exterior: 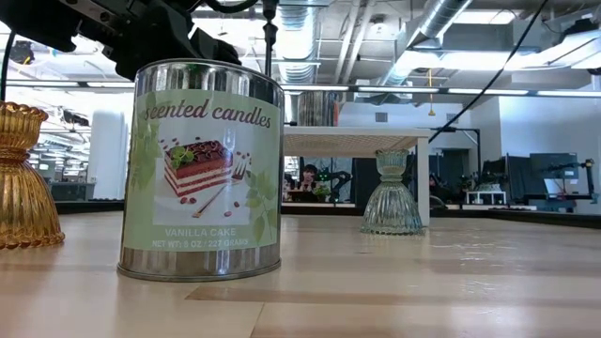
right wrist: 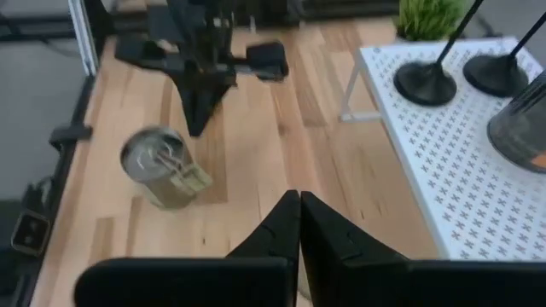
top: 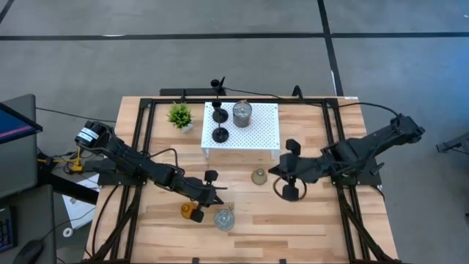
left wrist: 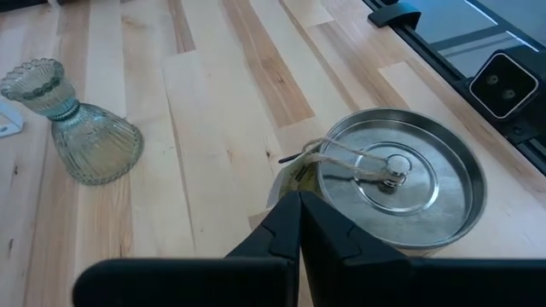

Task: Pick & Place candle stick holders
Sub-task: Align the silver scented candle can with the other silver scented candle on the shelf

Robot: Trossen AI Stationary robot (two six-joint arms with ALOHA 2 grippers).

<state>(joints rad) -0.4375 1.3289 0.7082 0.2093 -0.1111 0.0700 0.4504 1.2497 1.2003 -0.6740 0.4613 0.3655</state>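
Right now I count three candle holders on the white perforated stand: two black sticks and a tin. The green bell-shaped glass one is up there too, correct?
Not quite. The white perforated stand carries only the two black sticks and the tin. The greenish bell-shaped glass holder stands on the wooden table in front of the stand, as the high view shows.

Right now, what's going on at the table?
Nothing is held. Both the left gripper and the right gripper are shut and empty. Two black slim-stemmed sticks and one metal candle tin sit on the white perforated stand. The amber holder, second tin and greyish bell-shaped holder remain on the wooden table.
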